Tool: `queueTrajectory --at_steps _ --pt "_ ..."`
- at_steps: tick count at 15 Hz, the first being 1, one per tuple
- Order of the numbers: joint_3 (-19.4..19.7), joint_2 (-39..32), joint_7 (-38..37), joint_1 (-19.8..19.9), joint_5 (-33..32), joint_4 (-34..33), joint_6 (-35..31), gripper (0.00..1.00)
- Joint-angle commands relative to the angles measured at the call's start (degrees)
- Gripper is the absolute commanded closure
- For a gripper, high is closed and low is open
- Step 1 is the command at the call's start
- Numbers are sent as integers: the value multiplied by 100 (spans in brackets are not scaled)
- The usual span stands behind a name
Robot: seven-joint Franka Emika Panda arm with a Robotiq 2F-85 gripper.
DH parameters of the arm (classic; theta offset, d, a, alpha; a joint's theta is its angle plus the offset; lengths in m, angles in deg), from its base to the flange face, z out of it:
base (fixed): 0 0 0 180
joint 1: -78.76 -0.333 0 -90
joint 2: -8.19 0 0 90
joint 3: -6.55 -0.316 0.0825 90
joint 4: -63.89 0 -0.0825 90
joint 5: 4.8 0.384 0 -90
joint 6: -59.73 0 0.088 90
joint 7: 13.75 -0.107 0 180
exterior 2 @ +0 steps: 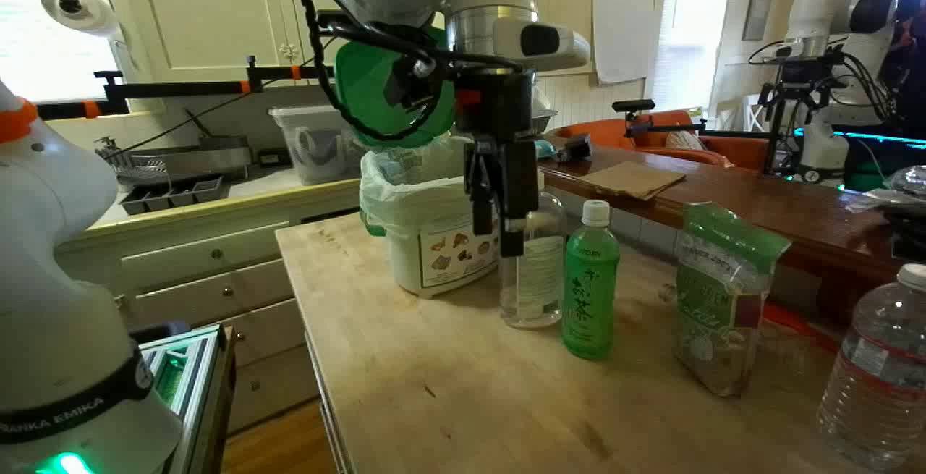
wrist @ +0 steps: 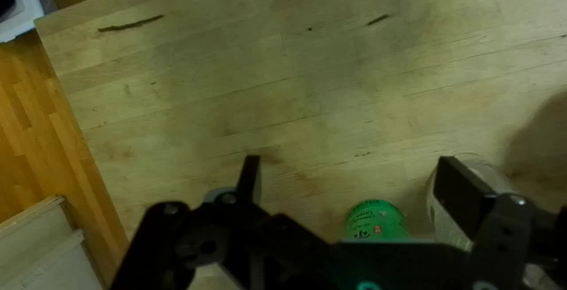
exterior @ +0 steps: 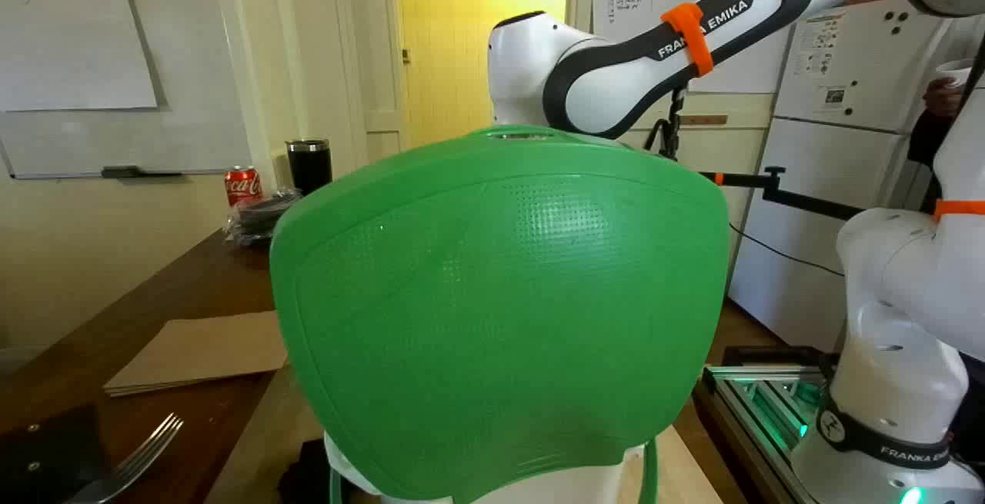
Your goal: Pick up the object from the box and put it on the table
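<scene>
Wrist view from above, down onto table (wrist: pixel 266 90).

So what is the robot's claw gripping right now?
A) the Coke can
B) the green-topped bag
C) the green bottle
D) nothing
D: in the wrist view the gripper is open, its fingers wide apart with nothing held between them.

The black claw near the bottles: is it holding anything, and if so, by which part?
Nothing: in the wrist view the gripper is open, fingers wide apart; the green bottle stands on the table.
</scene>
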Motion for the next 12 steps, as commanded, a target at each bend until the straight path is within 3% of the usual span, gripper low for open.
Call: queueTrajectory --at_steps 1,7,12 --pt "49 0 -5 -51 -8 -10 14 0" --pt "30 12 42 -90 53 -33 -25 0" --pt "-41 244 393 -334 245 -78 -632 0"
